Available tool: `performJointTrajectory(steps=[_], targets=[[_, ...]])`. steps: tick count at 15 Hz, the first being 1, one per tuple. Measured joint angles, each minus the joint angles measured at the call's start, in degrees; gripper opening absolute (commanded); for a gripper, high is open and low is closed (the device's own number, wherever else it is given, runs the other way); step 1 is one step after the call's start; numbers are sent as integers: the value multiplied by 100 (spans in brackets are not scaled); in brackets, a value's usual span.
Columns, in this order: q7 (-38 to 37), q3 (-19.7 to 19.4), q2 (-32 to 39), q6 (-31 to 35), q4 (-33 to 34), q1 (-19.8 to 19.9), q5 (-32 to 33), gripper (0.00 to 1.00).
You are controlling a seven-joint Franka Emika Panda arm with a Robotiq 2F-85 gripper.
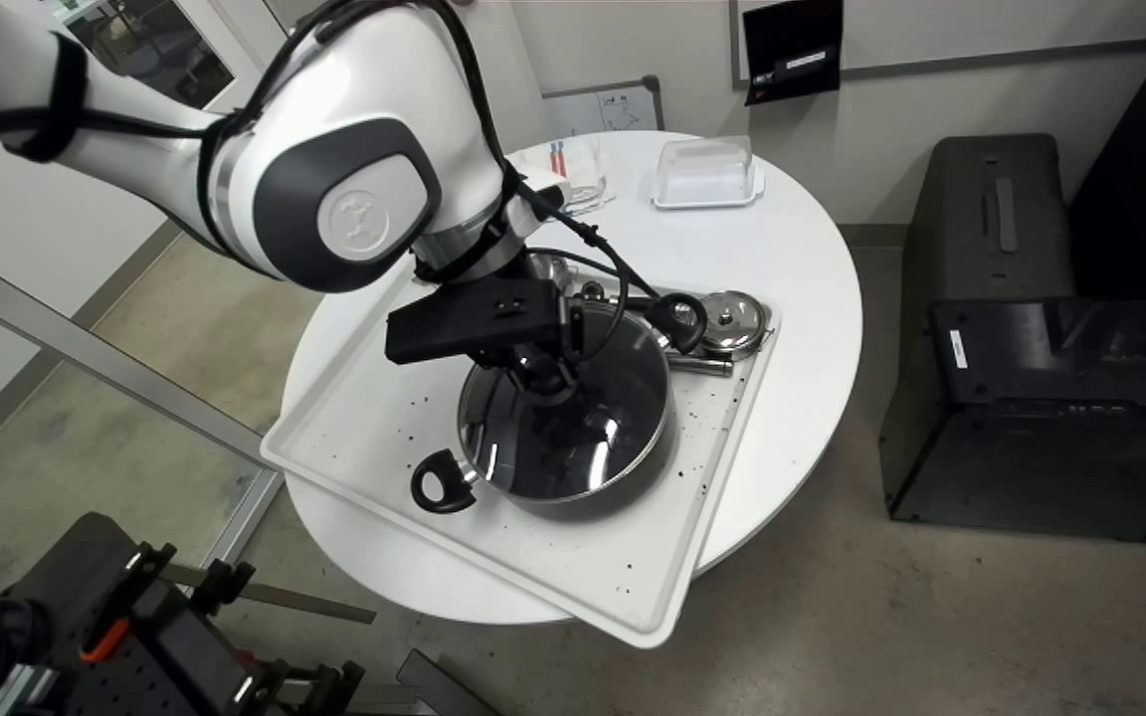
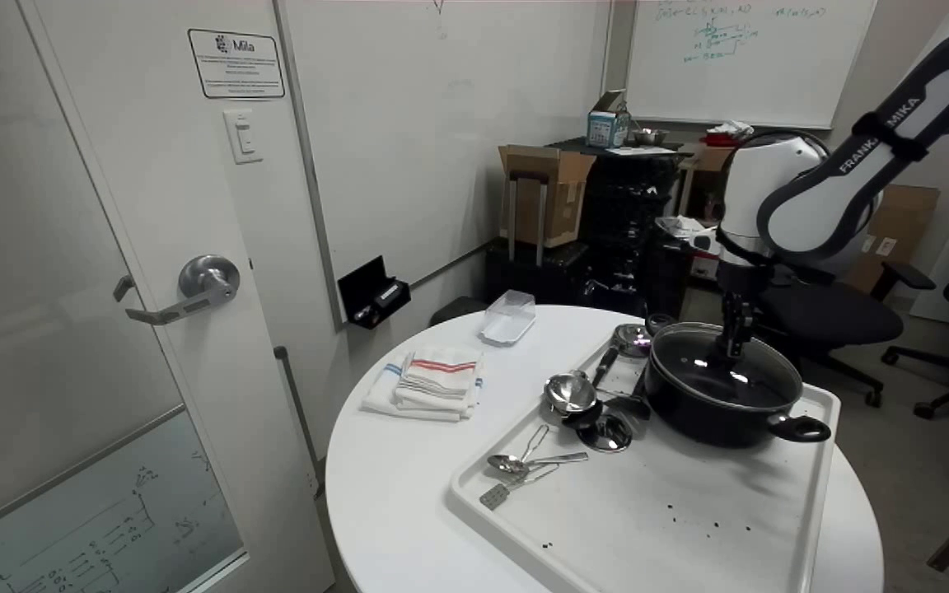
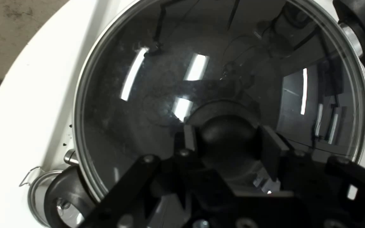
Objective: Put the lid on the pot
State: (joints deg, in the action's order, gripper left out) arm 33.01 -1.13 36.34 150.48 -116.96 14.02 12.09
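At left in the wrist view, we see a utensil [image 3: 38, 198] partly hidden behind a cropped handle [image 3: 71, 180]. Then comes the lid [image 3: 215, 85], on the pot [image 2: 705, 422], its knob [image 3: 228, 136] between jaws parted closely about it; whether they grip, we cannot tell. Rightmost, another handle [image 3: 363, 31] is cut off.

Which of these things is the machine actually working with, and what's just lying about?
Part of the job:
glass lid
black pot
end effector

Just lying about:
folded cloths
clear plastic container
metal spoon
small spatula
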Motion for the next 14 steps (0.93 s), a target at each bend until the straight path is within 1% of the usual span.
performJointTrajectory(steps=[5, 6, 7, 8, 9, 10, 12, 14], targets=[[0, 0, 1, -1, -3, -1, 0, 25], [0, 0, 2, -1, -3, -1, 0, 35], [0, 0, 3, -1, -3, -2, 0, 63], [0, 0, 4, -1, -3, -2, 0, 76], [0, 3, 4, -2, -3, -2, 0, 81], [0, 6, 3, -4, -3, -2, 0, 89], [0, 13, -3, -4, 0, -2, 0, 100], [0, 23, -5, -4, 2, -2, 0, 100]])
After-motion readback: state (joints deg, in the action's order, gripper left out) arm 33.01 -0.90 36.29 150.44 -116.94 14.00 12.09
